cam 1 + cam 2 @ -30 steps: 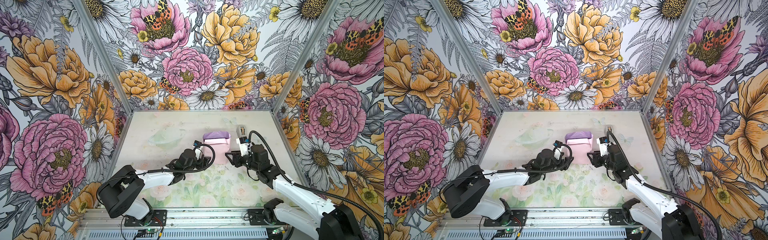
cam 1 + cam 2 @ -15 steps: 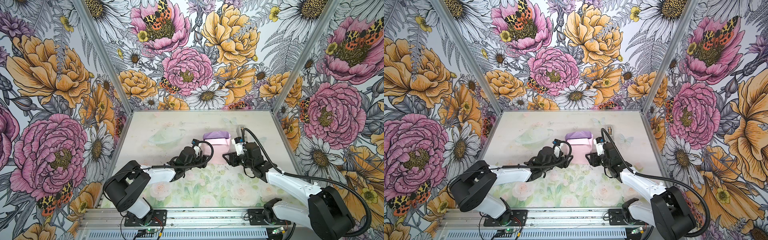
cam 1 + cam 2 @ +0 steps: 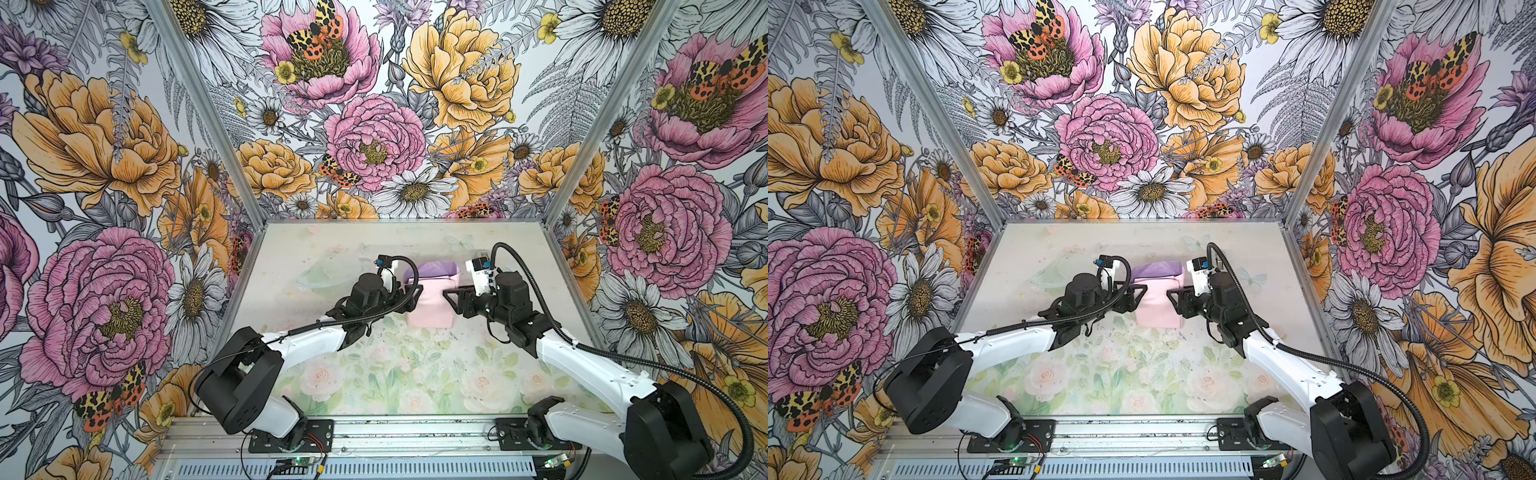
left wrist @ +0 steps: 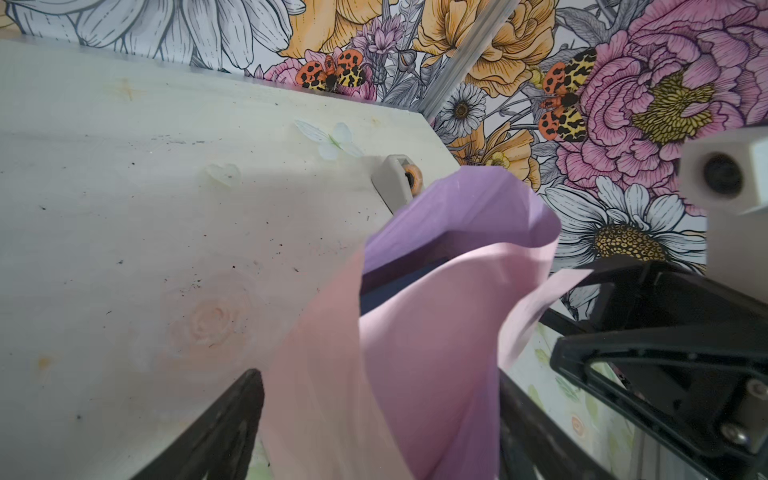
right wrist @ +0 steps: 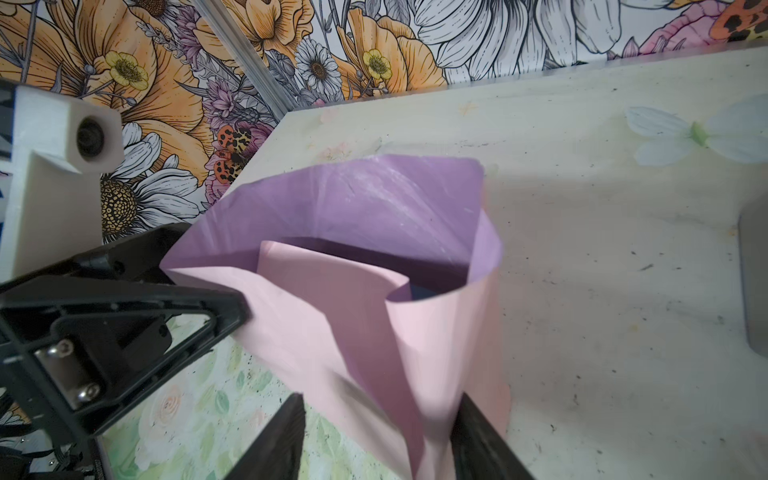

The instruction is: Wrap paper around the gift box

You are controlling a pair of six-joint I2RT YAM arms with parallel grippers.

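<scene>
Enclosing floral table (image 3: 374, 374) and paper (image 3: 430, 307): flower-printed walls (image 3: 104, 166).

Walls (image 3: 374, 124): you face bold floral print on three sides, with pink and orange blooms, daisies and moths.
Corner posts (image 3: 208, 112): bare aluminium.
Table (image 3: 332, 241): faded pastel flowers, dark specks.
Table's near edge: your metal rail (image 3: 415, 432).
Light: soft, even.

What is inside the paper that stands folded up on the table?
Through the open top of the paper, only a small dark blue part of the gift box shows. The pink outside of the paper covers the rest of it.
</scene>
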